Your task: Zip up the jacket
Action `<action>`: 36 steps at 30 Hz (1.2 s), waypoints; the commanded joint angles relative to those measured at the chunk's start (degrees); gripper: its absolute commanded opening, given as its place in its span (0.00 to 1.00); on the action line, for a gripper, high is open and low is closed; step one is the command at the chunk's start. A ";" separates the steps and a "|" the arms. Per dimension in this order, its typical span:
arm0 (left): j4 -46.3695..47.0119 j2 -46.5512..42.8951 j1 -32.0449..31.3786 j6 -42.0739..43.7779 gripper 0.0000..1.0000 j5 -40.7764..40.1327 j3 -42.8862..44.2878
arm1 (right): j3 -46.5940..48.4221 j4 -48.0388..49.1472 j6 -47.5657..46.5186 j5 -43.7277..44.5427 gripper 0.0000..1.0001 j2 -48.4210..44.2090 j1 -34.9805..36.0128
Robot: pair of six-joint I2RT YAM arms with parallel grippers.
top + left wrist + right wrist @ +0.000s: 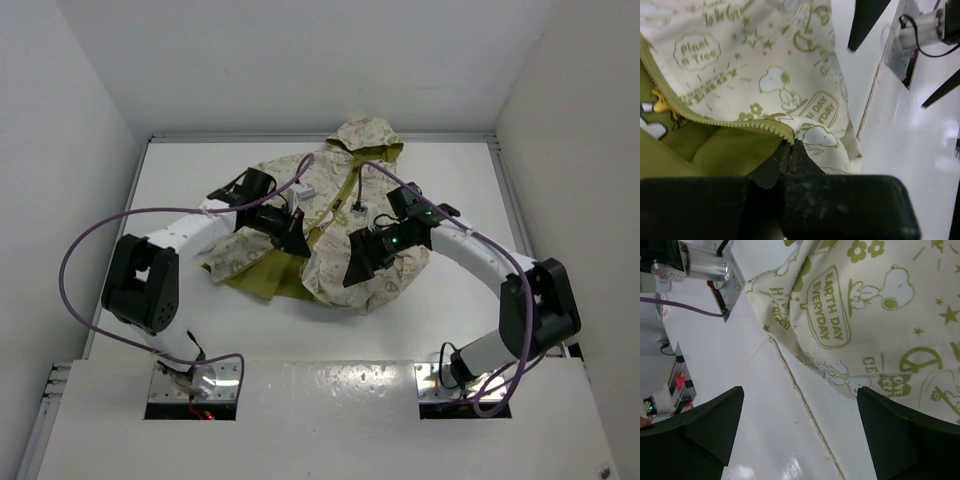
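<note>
The jacket (325,205) is lying crumpled in the middle of the desk (460,180). Its hood is pointing away from the arms, and its open zipper (740,122) is running from the hood toward the near hem. The left hand (791,147) is sitting at the zipper's lower end, fingers pressed together and pinching the jacket edge where the teeth finish. The right hand (799,390) is hovering spread wide over the jacket just beside the hem, gripping nothing. The left is nearer, so closing will likely mean pulling toward the hood.
</note>
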 commanded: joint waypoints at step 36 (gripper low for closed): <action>12.31 -8.15 -10.89 -20.15 0.00 -0.49 3.75 | 2.16 11.91 11.73 -2.45 0.38 2.14 3.22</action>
